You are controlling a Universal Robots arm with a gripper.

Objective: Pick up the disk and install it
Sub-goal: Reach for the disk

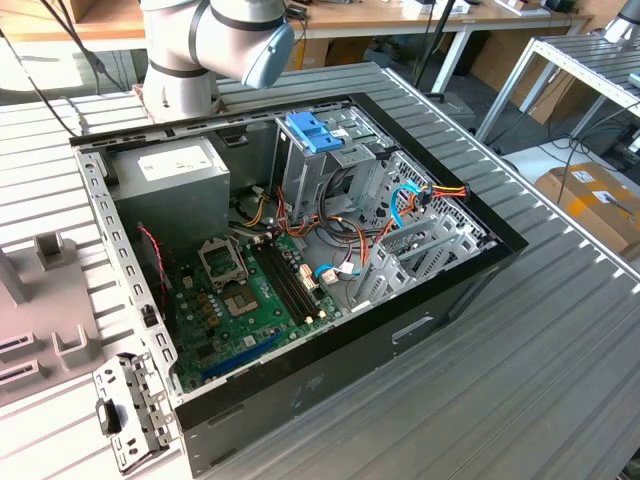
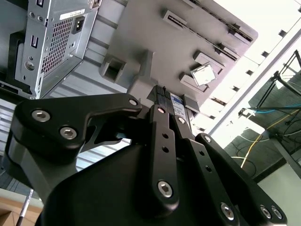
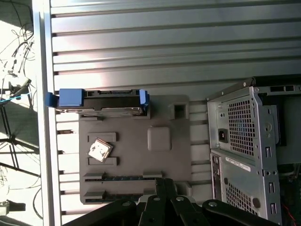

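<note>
The disk (image 3: 100,100) stood on its long edge in a groove at one end of a gray holder tray (image 3: 136,160). It probably stood that way so that its broad faces could be clamped from above. Its blue bracket showed at both ends. The tray lay on the slatted metal table (image 1: 560,330), just beside the open computer case (image 1: 330,372).

In the first wrist view the end effector (image 3: 163,181) hung above the tray, apart from the disk. It looked closed and gripped nothing, so the pickup had not been made.

Other parts shared the tray: a small square chip (image 3: 99,149) sat between the disk and a pair of long slots (image 3: 120,178) at the opposite end. These lay near any path down to the disk.

In the exterior view the case lay on its side with the board facing up. A metal drive cage (image 1: 335,175) stood near its middle with a blue latch (image 1: 313,131) fixed on top. Loose cables (image 1: 400,205) ran beside the cage and a power supply (image 1: 165,180) filled one corner. I judge that the cables could snag the disk on its way in.
</note>
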